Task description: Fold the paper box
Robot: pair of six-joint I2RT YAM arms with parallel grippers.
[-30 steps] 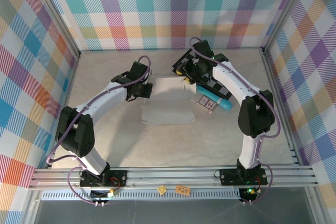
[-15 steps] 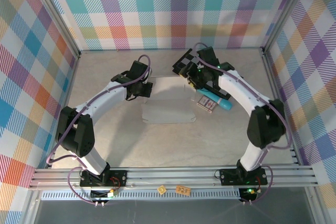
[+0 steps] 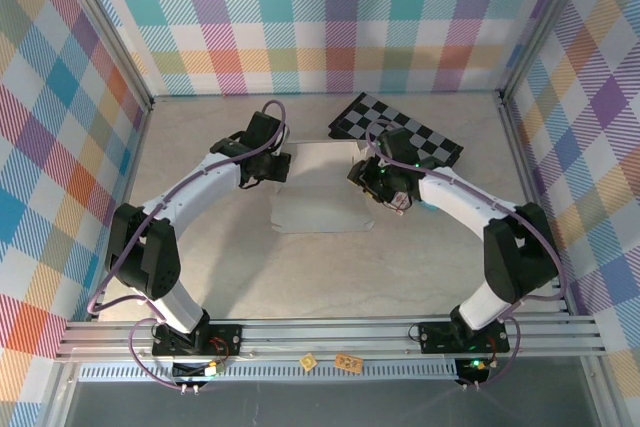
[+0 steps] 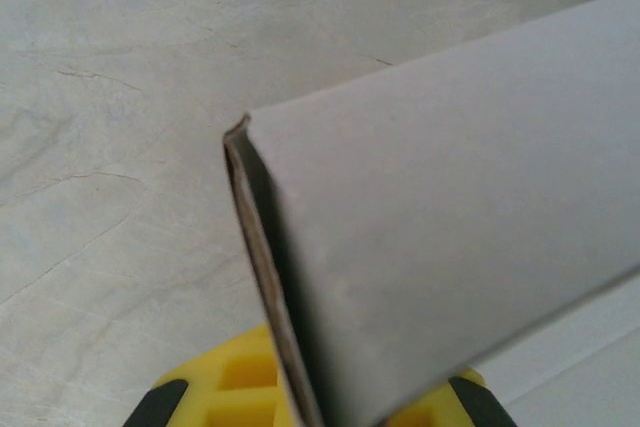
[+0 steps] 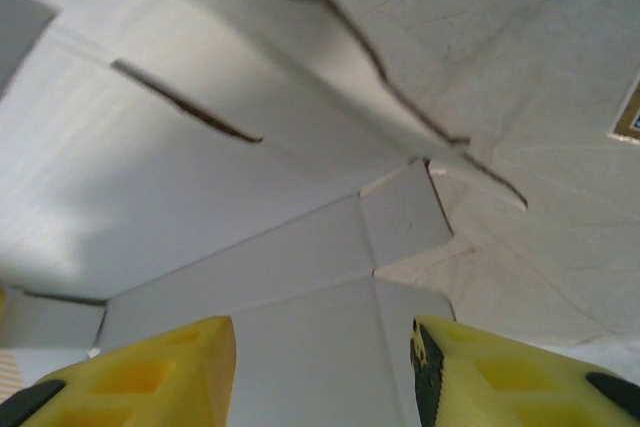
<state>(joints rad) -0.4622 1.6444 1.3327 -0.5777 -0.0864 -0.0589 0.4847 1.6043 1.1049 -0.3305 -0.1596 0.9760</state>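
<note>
While your left claw [image 4: 315, 402] clamps a raised flap of the box [image 3: 320, 207] near the tabletop [image 3: 300, 277] middle, your right claw [image 5: 322, 359] hangs released over its right side.

Robot lab test cell: a left arm [image 3: 200, 187] and a right arm [image 3: 465, 205], white and black, are bolted to an aluminium rail [image 3: 330, 332] at the near edge of a pale stone-look table [image 3: 300, 277], with purple cables [image 3: 105, 282] running along them. Bright plaid panels [image 3: 300, 17] on metal posts [image 3: 111, 27] wall in three sides. A black-and-grey checkered board [image 3: 400, 129] lies at the back.
</note>
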